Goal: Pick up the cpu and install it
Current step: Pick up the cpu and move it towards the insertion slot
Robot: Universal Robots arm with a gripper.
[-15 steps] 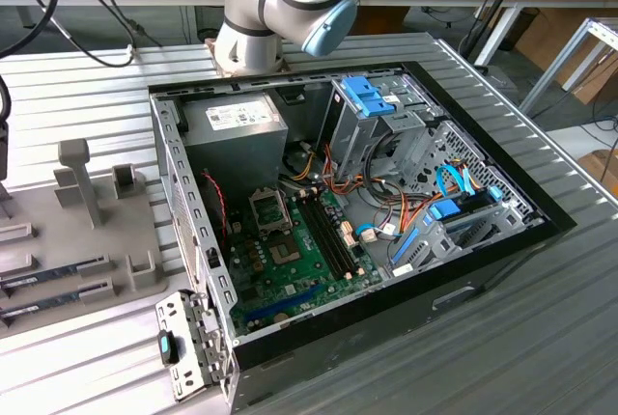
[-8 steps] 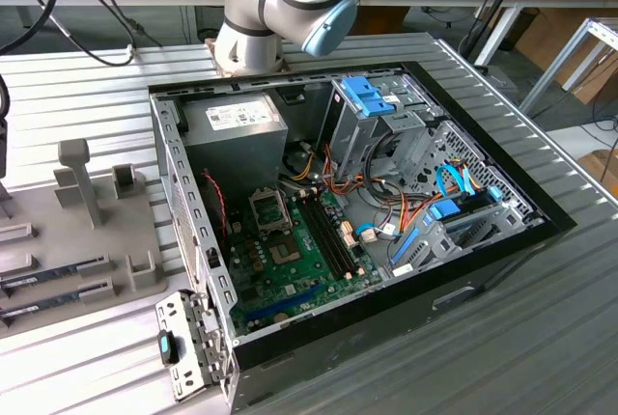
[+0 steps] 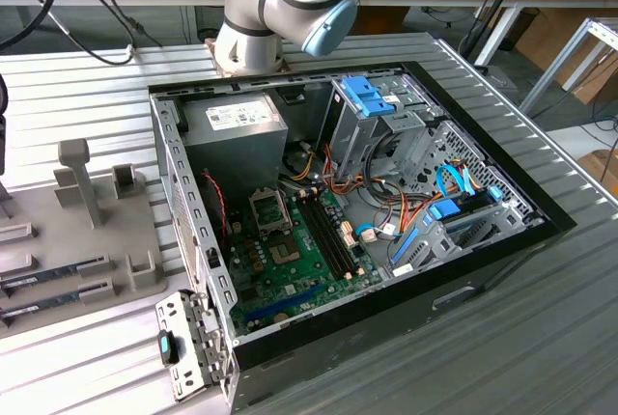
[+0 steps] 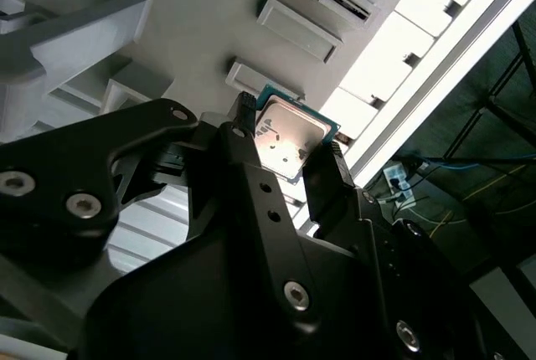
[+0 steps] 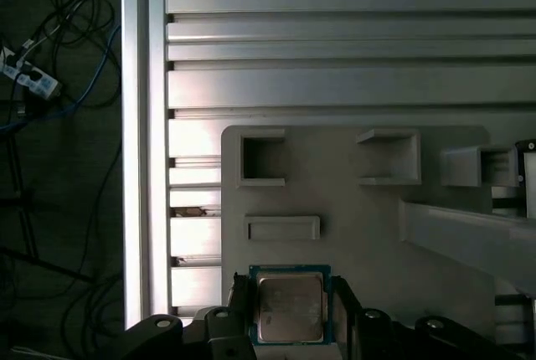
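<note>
Pinching the cpu (image 5: 290,307), the fingers (image 4: 328,177) hang above the grey tray (image 5: 377,226)

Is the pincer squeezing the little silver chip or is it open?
Shut on it. In both wrist views the pincer has fingers against two opposite edges of the cpu.

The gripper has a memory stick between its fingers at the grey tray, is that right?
No, not a memory stick. The gripper has the cpu between its fingers at the grey tray; both wrist views show it.
</note>
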